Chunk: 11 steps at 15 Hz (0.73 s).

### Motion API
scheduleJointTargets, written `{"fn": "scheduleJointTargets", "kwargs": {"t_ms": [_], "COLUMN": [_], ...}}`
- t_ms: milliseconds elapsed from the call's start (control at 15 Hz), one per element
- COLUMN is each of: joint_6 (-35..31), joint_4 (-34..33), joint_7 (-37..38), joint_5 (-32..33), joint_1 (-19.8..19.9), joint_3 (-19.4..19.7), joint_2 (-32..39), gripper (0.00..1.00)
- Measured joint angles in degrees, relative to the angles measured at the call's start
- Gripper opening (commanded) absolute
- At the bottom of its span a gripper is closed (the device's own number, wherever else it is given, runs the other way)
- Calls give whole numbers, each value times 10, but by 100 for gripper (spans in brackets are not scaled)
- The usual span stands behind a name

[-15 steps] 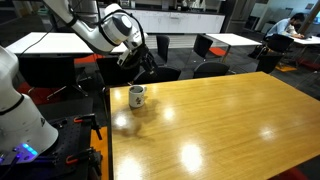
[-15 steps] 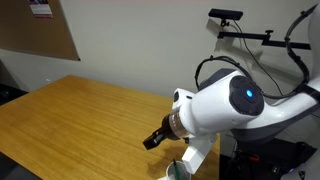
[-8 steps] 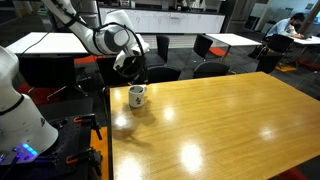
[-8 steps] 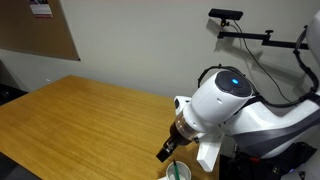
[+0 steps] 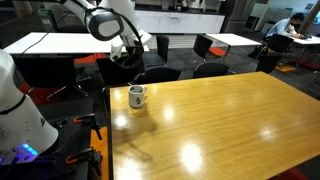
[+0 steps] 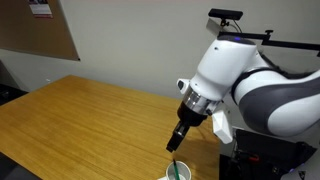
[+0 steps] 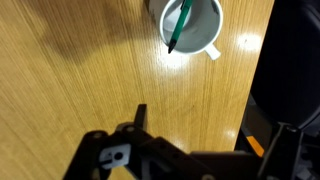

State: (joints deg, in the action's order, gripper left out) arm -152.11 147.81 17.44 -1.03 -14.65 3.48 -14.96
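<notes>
Hovering over a light wooden desk [image 6: 70, 110], the dark fingers [image 6: 177, 140] of a white robot arm [image 6: 235, 75] point downward. They are spread apart and released, holding nothing. Just below the fingertips, and apart from them, a white ceramic mug [image 6: 176, 174] stands near the desk's edge. In the wrist view one finger [image 7: 140, 112] rises from the bottom of the picture, with the mug [image 7: 190, 25] ahead of it and slightly to one side, bare wood lying between them. A slim green pen [image 7: 178, 26] leans inside the mug, its dark end reaching the rim on the side nearer the fingers. In an exterior view the mug [image 5: 137, 96] sits below the fingers, close to the desk's corner, and black chairs [image 5: 210, 45] stand beyond the desk, well behind the fingers.
</notes>
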Motion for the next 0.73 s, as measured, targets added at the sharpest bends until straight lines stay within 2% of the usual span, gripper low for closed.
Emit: {"fn": "scheduleJointTargets", "kwargs": {"t_ms": [200,400,733], "joint_6": [120,198,201], "joint_4": [-20,-42,-43], "joint_7": [-64,-83,-83], "joint_5": [-30,-30,-30], "joint_1": [34,64,76], "joint_3": [0,-2,-16], "joint_2": [-61,-90,-89], "gripper": [100,100,100]}}
